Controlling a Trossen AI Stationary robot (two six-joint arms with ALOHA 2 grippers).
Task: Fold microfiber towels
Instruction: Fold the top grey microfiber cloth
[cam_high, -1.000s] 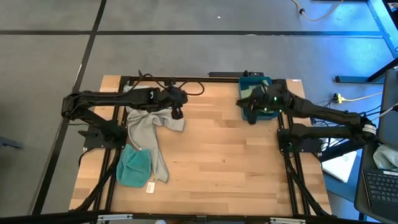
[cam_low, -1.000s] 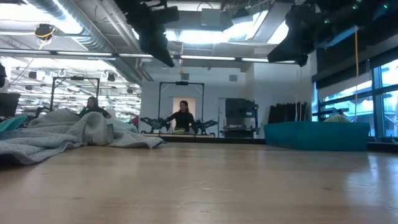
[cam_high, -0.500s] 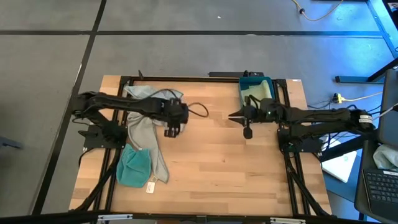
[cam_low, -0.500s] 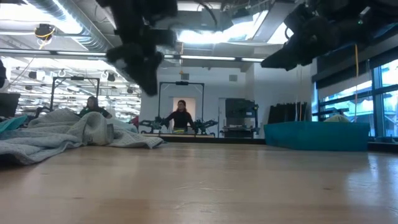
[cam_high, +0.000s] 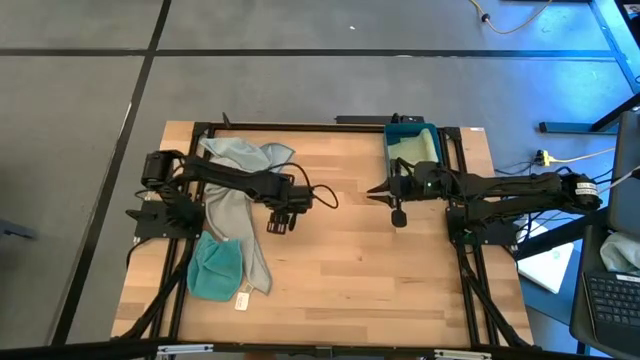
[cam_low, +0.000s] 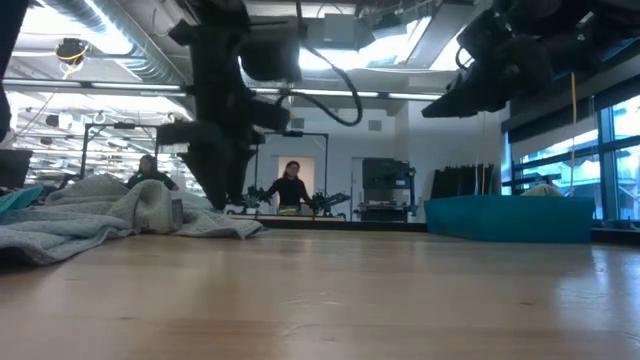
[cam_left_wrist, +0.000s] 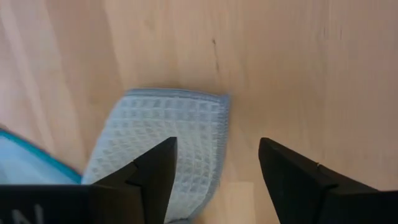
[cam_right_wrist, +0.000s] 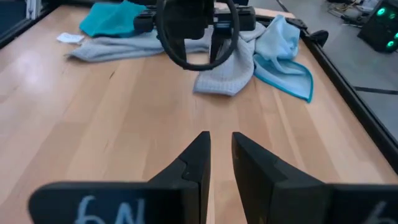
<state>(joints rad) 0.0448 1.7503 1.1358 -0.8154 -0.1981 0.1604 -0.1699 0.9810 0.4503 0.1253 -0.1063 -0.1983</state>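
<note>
A light grey towel (cam_high: 235, 215) lies crumpled at the table's left, with a pale blue towel (cam_high: 245, 155) behind it and a teal towel (cam_high: 215, 268) in front. My left gripper (cam_high: 279, 224) points down, open, just above the grey towel's right corner (cam_left_wrist: 180, 124). One finger stands over the cloth and the other over bare wood. I cannot tell whether it touches. My right gripper (cam_high: 372, 189) hovers over the table right of the middle. It points left, and its fingers (cam_right_wrist: 200, 155) are close together with nothing between them.
A blue tray (cam_high: 390, 150) stands at the far right corner with a pale green cloth (cam_high: 420, 145) in it. A small white tag (cam_high: 241, 300) lies by the teal towel. The wooden top between the two grippers and toward the near edge is bare.
My left gripper has gone toward the table's near edge and down. It has tipped from slanting to pointing down over the grey towel's corner, and its fingers now stand wider apart. My right gripper came away from over the tray toward the table's middle, sank a little, then held still.
</note>
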